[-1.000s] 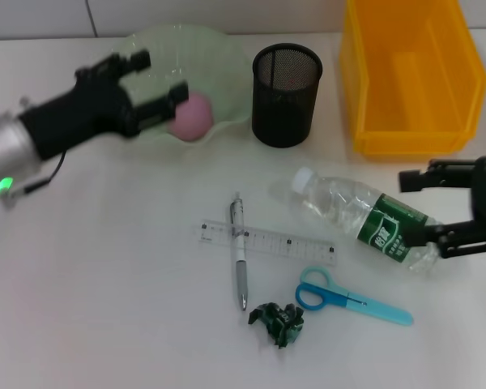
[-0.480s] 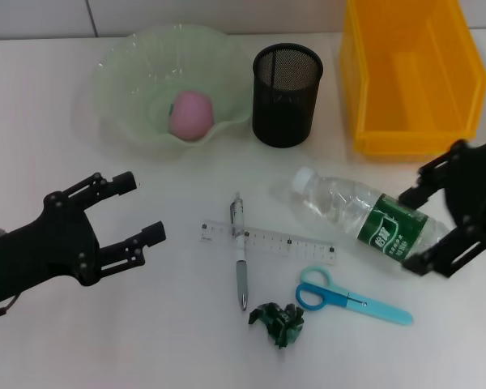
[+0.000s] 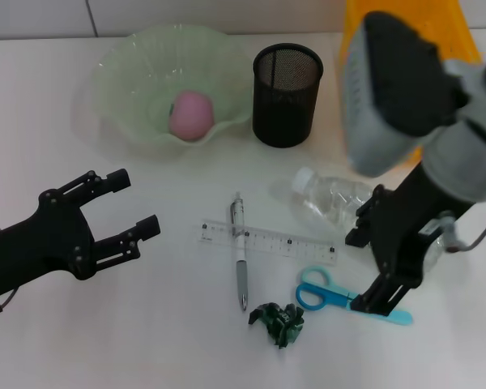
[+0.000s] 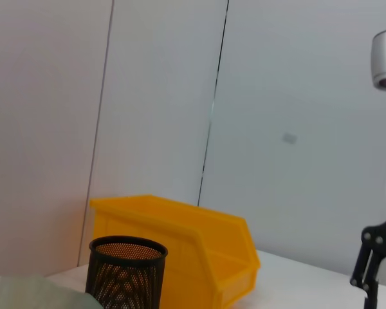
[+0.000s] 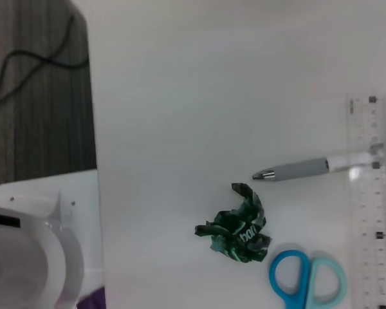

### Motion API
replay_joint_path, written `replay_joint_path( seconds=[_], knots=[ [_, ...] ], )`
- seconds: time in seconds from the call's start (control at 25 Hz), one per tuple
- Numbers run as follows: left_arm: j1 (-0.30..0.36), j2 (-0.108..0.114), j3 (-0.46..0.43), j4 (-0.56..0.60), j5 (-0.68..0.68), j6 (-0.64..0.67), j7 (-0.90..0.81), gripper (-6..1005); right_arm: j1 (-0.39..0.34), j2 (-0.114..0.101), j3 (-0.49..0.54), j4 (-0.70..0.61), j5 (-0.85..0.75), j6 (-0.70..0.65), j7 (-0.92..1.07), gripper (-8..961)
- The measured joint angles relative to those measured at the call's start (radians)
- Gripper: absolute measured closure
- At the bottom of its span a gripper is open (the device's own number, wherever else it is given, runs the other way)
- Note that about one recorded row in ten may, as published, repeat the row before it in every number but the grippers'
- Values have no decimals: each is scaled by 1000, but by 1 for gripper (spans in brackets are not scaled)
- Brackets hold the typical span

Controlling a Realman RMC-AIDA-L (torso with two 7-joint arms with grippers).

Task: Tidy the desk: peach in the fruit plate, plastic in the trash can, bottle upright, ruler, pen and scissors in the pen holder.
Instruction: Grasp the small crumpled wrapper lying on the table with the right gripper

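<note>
Bottle: the clear plastic bottle [image 3: 328,197] lies on its side on the white desk [image 3: 146,324], white cap toward the pen holder, its labelled half hidden under the right arm

Bottle handling: looks empty or nearly so, hence light; thin walls would likely buckle under a hard squeeze and the round body may roll, so I'd take it across the middle, near the label, and tip it up

Right gripper: the right gripper [image 3: 393,263] hangs over the bottle's lower end and the blue scissors [image 3: 328,296], fingers spread and holding nothing as far as I can see

Plastic: the crumpled green wrapper [image 3: 278,322] sits near the front edge, just beside the scissors' loops; featherweight and springy, best pinched from above

Pen: the pen [image 3: 240,259] lies across the ruler [image 3: 267,241], touching it; slim, stiff and slippery, best lifted first at mid-barrel

Ruler handling: flat, clear and stiff, hard to get under; an end would be easier to grip than the flat middle

Scissors handling: rigid, heavier at the handles, so a hold near the pivot seems safest

Peach: the pink peach [image 3: 191,114] already rests in the pale green fruit plate [image 3: 121,65]

Pen holder: the black mesh cup [image 3: 286,94] stands upright between the plate and the yellow bin [image 3: 462,40]

Left gripper: the left gripper [image 3: 117,215] hovers over bare desk well to the left of the pen, fingers apart, empty
</note>
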Motion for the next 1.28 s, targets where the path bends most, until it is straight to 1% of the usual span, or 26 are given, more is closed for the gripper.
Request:
replay_joint_path(
  seconds=[0.2,0.48,0.64,0.76,1.0,1.28],
  knots=[
    [2,0,-1,-2,0,-12,-6,168,26,0,-136,34,-8,82,154,126],
    [1,-8,7,-5,0,-41,1,168,48,3,-229,68,3,159,306,125],
    [1,-9,8,-4,0,-45,2,168,49,5,-285,93,12,224,377,126],
    [0,-9,8,-4,1,-46,2,168,49,5,-313,110,26,259,396,127],
    [0,-9,9,-5,2,-57,2,169,50,5,-404,131,33,318,410,130],
    [0,-9,9,-4,2,-62,2,169,66,5,-479,213,56,414,412,131]
  ],
)
